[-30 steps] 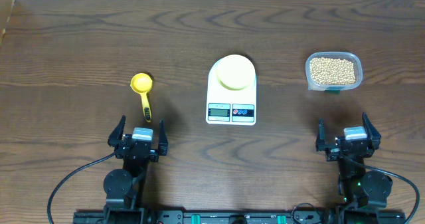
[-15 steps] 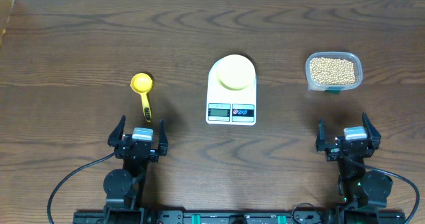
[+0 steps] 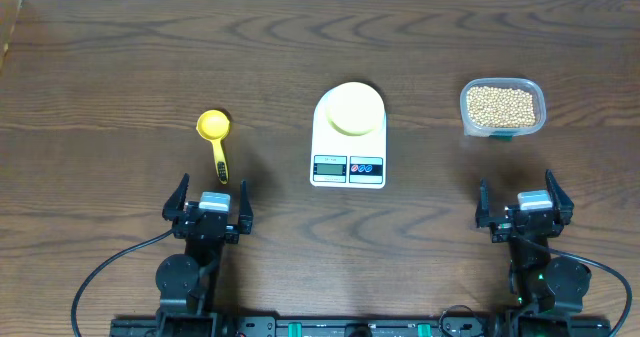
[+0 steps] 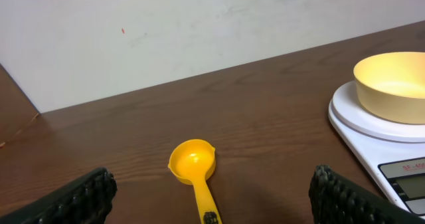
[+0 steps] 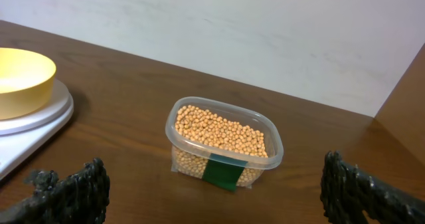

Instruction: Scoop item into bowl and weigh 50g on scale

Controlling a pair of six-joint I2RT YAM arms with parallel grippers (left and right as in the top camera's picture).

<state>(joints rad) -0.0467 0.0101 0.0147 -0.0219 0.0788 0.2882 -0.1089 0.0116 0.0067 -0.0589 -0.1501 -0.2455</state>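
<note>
Tan beans (image 3: 501, 105) (image 5: 221, 132) fill a clear plastic container (image 3: 503, 107) (image 5: 223, 143) at the right of the table. A pale yellow bowl (image 3: 356, 109) (image 4: 392, 86) (image 5: 18, 78) sits empty on the white scale (image 3: 349, 137) (image 4: 372, 127) (image 5: 26, 131) at the centre. A yellow measuring scoop (image 3: 215, 140) (image 4: 194, 169) lies left of the scale, handle toward me. My left gripper (image 3: 208, 199) (image 4: 212, 207) stands open just short of the scoop's handle. My right gripper (image 3: 525, 201) (image 5: 219, 197) stands open, short of the bean container, holding nothing.
The dark wood table (image 3: 120, 67) runs to a white wall behind. The table's left edge shows at the far left. Cables and both arm bases lie along the near edge.
</note>
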